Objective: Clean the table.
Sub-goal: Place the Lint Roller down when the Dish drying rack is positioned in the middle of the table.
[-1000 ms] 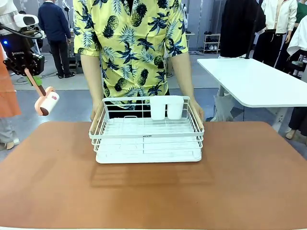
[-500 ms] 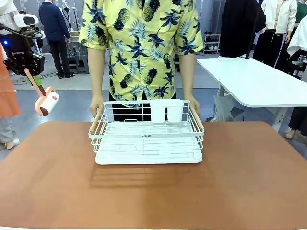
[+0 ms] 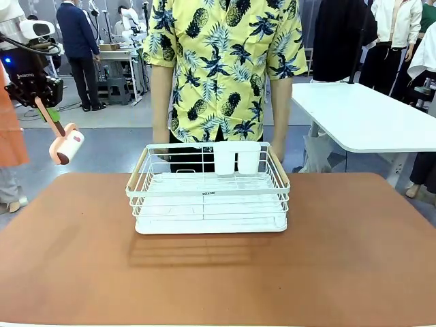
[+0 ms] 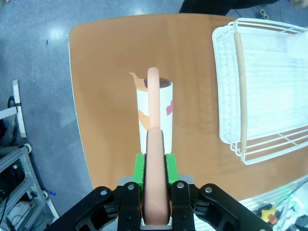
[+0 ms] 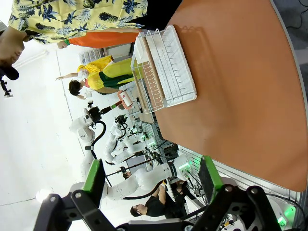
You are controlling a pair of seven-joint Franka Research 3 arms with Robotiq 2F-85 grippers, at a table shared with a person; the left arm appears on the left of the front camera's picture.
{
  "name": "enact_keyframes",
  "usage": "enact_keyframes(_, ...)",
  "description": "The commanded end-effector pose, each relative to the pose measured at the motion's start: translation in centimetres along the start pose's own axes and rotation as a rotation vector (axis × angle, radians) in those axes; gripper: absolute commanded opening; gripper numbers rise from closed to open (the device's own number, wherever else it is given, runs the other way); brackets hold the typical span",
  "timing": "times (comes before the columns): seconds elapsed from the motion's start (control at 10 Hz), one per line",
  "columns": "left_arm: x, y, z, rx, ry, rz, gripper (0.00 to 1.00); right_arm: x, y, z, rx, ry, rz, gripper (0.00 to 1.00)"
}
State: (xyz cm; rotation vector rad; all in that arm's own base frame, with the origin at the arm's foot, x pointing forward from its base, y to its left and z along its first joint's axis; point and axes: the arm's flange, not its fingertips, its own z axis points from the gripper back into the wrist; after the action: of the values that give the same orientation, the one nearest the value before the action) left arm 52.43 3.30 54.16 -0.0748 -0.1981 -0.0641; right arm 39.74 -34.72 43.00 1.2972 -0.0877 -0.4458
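The reddish-brown table [image 3: 218,272] carries a white wire dish rack [image 3: 208,194] with two white cups [image 3: 236,155] at its far side. My left gripper [image 3: 46,107] hangs above the table's left side, shut on the pink handle of a lint roller [image 3: 66,146]. In the left wrist view the green pads [image 4: 139,166] clamp the handle, and the roller head [image 4: 154,110] points down over the table [image 4: 110,57], left of the rack [image 4: 269,86]. My right gripper [image 5: 151,178] is open and empty, well off the table [image 5: 240,86].
A person in a yellow pineapple shirt [image 3: 225,61] stands at the far edge, with arms down and hands just behind the rack. A white-topped table [image 3: 361,112] stands at the back right. Bare tabletop lies in front of the rack and on both sides of it.
The person has straightened up and taken both hands off the rack, which now rests on the table. My left arm and the roller have not moved.
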Motion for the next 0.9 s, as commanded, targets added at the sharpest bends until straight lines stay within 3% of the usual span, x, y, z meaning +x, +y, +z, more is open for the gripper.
enact_keyframes(0.0, 0.01, 0.10, 0.28, 0.015, -0.004, 0.000, 0.19, -0.13, 0.31, 0.04, -0.002, -0.001, 0.006, 1.00)
enact_keyframes(0.8, 0.01, 0.10, 0.28, 0.015, -0.004, 0.000, 0.19, -0.13, 0.31, 0.04, -0.002, -0.001, 0.006, 1.00)
